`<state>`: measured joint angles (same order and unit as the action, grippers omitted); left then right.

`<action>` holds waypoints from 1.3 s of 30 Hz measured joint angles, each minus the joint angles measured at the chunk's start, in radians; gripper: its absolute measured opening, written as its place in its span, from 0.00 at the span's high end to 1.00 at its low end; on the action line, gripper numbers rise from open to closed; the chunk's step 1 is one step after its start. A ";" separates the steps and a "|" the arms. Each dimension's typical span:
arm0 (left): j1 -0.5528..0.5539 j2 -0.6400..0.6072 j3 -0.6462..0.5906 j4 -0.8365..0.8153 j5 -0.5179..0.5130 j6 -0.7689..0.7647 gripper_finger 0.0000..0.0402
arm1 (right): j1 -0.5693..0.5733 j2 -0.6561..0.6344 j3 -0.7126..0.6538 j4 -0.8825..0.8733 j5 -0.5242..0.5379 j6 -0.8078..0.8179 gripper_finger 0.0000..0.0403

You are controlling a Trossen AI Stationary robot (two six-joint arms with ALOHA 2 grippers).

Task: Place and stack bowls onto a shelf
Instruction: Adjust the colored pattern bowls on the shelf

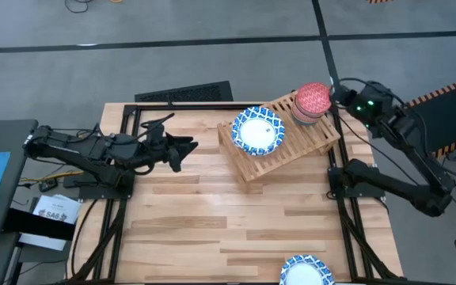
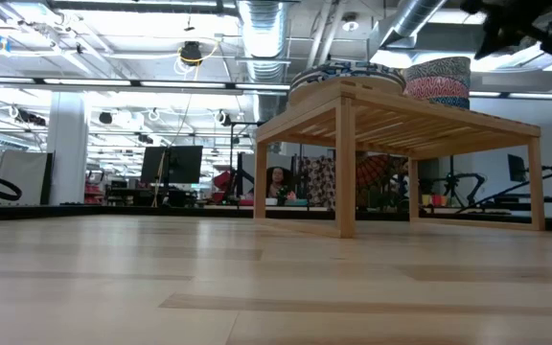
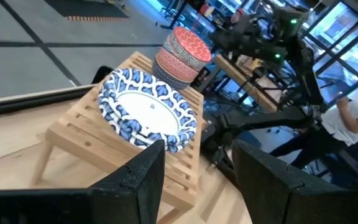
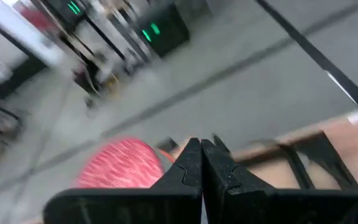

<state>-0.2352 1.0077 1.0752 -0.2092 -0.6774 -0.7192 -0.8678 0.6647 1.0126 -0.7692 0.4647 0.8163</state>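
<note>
The wooden slatted shelf stands askew at the table's far right. A wide blue-and-white bowl sits on its left part, and a stack of small bowls topped by a red patterned one sits on its far right end. Another blue-and-white bowl rests on the table at the near edge. My left gripper hovers open to the left of the shelf, pointing at it. My right gripper is shut, up in the air just right of the red-topped stack. It holds nothing.
A black mat lies beyond the table's far edge. Black frame rails run along the table's left and right sides. Bare wood fills the middle and near left. A person shows beyond the right side.
</note>
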 joint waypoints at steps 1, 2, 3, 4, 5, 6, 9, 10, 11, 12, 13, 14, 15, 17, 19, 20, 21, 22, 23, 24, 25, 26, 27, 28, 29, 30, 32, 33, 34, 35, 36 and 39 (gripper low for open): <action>0.000 0.000 0.000 0.000 0.000 0.000 0.58 | -0.011 0.012 -0.001 -0.021 -0.016 0.006 0.96; 0.000 0.000 0.000 -0.001 0.001 0.000 0.58 | -0.023 0.021 -0.003 -0.042 -0.028 0.013 0.96; 0.000 0.000 0.000 -0.001 0.003 0.000 0.58 | -0.036 0.029 -0.006 -0.054 -0.040 0.018 0.96; 0.000 0.000 0.000 -0.001 0.012 0.000 0.58 | -0.048 0.030 -0.006 -0.067 -0.052 0.017 0.96; 0.000 0.000 0.000 -0.001 0.026 0.000 0.58 | -0.063 0.033 -0.004 -0.077 -0.069 0.010 0.96; 0.000 0.000 0.000 -0.001 0.037 0.000 0.58 | -0.078 0.036 -0.002 -0.092 -0.092 0.007 0.96; 0.000 0.000 0.000 -0.001 0.045 0.010 0.58 | -0.126 0.054 -0.003 -0.125 -0.185 -0.045 0.96; 0.000 0.000 0.000 -0.001 0.045 0.014 0.58 | -0.142 0.062 -0.003 -0.118 -0.235 -0.078 0.96; 0.000 0.000 0.000 -0.001 0.045 0.018 0.58 | -0.158 0.065 -0.003 -0.113 -0.276 -0.109 0.96; 0.000 0.000 0.000 -0.001 0.045 0.019 0.58 | -0.173 0.064 -0.003 -0.115 -0.298 -0.133 0.96; 0.000 0.000 0.000 -0.001 0.045 0.019 0.58 | -0.190 0.061 -0.003 -0.119 -0.303 -0.142 0.96; 0.000 0.000 0.000 -0.001 0.048 0.019 0.58 | -0.209 0.054 -0.003 -0.124 -0.301 -0.151 0.96; 0.000 0.000 0.000 -0.001 0.061 0.019 0.58 | -0.228 0.042 -0.004 -0.125 -0.300 -0.163 0.96; 0.000 -0.006 0.000 -0.003 0.090 0.019 0.58 | -0.266 0.017 -0.003 -0.121 -0.320 -0.194 0.96; 0.000 -0.008 0.000 0.000 0.097 0.019 0.58 | -0.299 0.002 -0.002 -0.137 -0.381 -0.239 0.96; 0.000 -0.008 0.000 -0.001 0.095 0.019 0.58 | -0.315 -0.001 -0.002 -0.151 -0.415 -0.271 0.96; 0.001 -0.007 0.000 -0.002 0.094 0.019 0.58 | -0.330 -0.005 -0.002 -0.162 -0.453 -0.299 0.96; 0.001 -0.007 0.000 -0.003 0.093 0.019 0.58 | -0.344 -0.009 -0.002 -0.165 -0.488 -0.320 0.96; 0.002 -0.007 0.000 -0.002 0.090 0.021 0.58 | -0.355 -0.012 -0.003 -0.167 -0.518 -0.340 0.96; 0.002 -0.007 0.000 -0.002 0.089 0.026 0.58 | -0.364 -0.014 -0.003 -0.171 -0.547 -0.364 0.96; 0.002 -0.007 0.000 -0.002 0.089 0.028 0.58 | -0.372 -0.014 -0.003 -0.171 -0.568 -0.381 0.96; 0.002 -0.007 0.000 -0.002 0.089 0.029 0.58 | -0.378 -0.015 -0.003 -0.172 -0.588 -0.403 0.96; 0.002 -0.007 0.000 -0.002 0.089 0.029 0.58 | -0.384 -0.016 -0.003 -0.175 -0.607 -0.424 0.96; 0.002 -0.007 0.000 -0.002 0.089 0.029 0.58 | -0.390 -0.016 -0.003 -0.177 -0.627 -0.448 0.96; 0.002 -0.007 0.000 -0.002 0.089 0.029 0.58 | -0.394 -0.016 -0.003 -0.178 -0.645 -0.475 0.96; 0.002 -0.007 0.000 -0.002 0.089 0.029 0.58 | -0.399 -0.017 -0.003 -0.178 -0.662 -0.503 0.96; 0.002 -0.007 0.000 -0.002 0.089 0.028 0.58 | -0.407 -0.017 -0.003 -0.180 -0.680 -0.539 0.96; 0.002 -0.007 0.000 -0.002 0.089 0.028 0.58 | -0.411 -0.018 -0.003 -0.181 -0.686 -0.552 0.96; 0.002 -0.007 0.000 -0.002 0.089 0.028 0.58 | -0.415 -0.018 -0.003 -0.180 -0.695 -0.563 0.96; 0.002 -0.007 0.000 -0.002 0.089 0.028 0.58 | -0.420 -0.018 -0.003 -0.179 -0.701 -0.577 0.96; 0.002 -0.007 0.000 -0.002 0.089 0.027 0.58 | -0.425 -0.018 -0.003 -0.176 -0.704 -0.584 0.96; 0.002 -0.007 0.000 -0.002 0.089 0.027 0.58 | -0.432 -0.018 -0.003 -0.152 -0.704 -0.585 0.96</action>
<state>-0.2337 1.0008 1.0756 -0.2111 -0.5887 -0.6921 -1.2997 0.6467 1.0100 -0.9212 -0.2392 0.2308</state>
